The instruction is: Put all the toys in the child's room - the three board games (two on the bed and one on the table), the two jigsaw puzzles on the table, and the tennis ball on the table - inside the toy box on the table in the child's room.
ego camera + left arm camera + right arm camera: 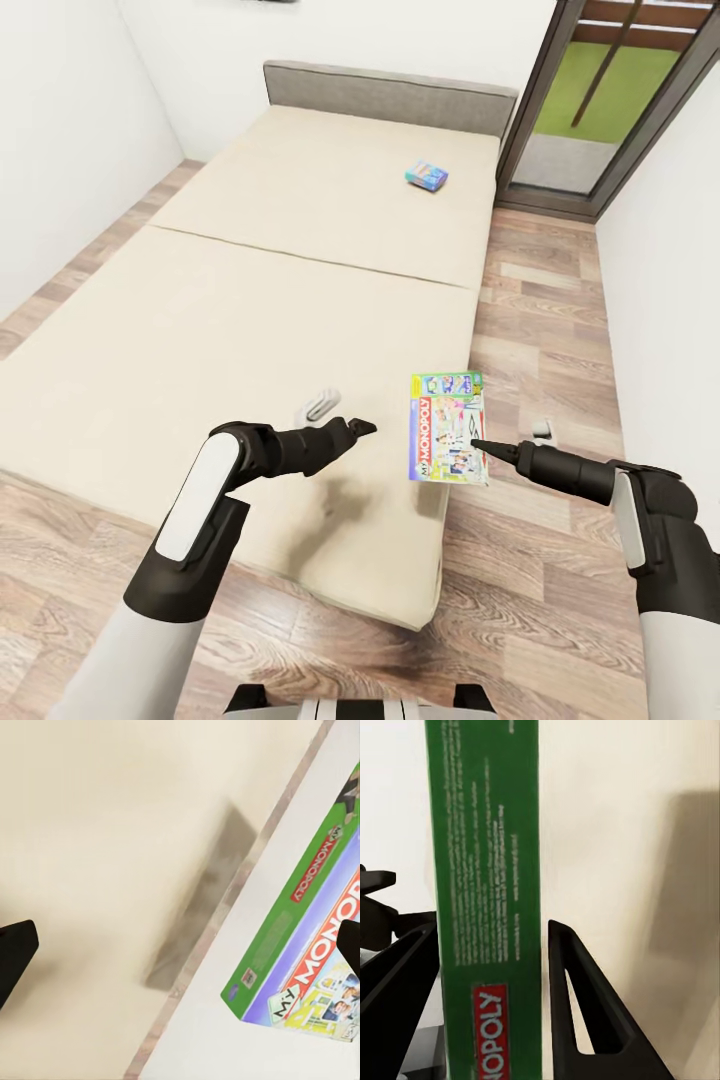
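The right gripper [491,967] is clamped on the green edge of the flat white MONOPOLY game box [447,428], holding it above the beige mattress's [250,300] near right corner. The left gripper [362,427], jaws apart, hovers beside it. A small blue game box [426,176] lies near the grey headboard [390,95].

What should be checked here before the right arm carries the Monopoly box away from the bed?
1. Right gripper fingers on both sides of the Monopoly box: ok.
2. Grip firm enough to carry: cannot tell.
3. Box lifted off the bed: looks ok, though the gap is hard to judge.
4. Left gripper open and apart from the box: ok.
5. Blue game box left near the headboard: not ok, pending.
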